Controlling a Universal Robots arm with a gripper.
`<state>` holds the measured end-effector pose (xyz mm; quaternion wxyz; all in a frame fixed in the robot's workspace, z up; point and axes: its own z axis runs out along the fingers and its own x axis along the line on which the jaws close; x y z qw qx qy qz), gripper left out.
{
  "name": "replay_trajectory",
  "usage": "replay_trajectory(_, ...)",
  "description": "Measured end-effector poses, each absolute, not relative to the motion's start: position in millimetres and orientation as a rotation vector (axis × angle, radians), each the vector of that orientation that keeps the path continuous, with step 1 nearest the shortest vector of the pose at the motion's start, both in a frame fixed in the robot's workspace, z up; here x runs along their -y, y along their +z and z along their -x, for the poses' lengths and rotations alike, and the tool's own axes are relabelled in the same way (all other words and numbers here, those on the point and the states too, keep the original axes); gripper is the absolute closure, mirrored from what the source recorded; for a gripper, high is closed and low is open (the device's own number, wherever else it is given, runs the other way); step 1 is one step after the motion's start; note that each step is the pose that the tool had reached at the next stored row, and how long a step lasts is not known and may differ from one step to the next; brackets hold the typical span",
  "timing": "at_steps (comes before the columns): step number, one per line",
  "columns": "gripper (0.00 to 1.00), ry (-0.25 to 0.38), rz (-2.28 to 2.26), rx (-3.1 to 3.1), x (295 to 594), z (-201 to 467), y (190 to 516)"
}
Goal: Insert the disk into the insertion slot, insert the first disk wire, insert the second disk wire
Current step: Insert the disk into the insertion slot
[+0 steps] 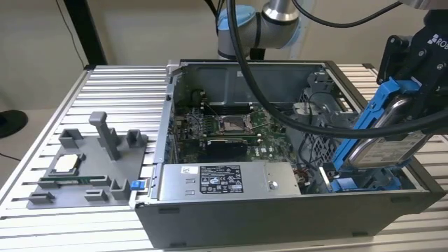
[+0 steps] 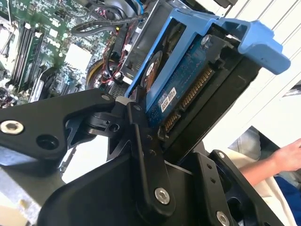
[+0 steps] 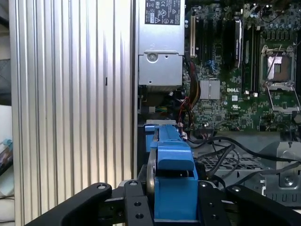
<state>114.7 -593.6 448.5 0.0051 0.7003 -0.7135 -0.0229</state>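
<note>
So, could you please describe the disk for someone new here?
Find the open grey computer case. At its end on the exterior view's right, the black tool grips a silver disk in a bright blue frame, tilted, unlike the larger silver box lying flat.

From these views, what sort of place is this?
Probably a robotics lab bench for PC assembly: a ribbed aluminium table, an open grey metal computer case on it, and a black gripper holding a silver disk in a blue plastic carrier.
</note>
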Motion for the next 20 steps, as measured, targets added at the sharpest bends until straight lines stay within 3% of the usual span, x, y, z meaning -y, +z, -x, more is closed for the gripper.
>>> replay_trajectory(20,1.00,-0.073,-2.191,2.237,589.4,-117.6,423.9)
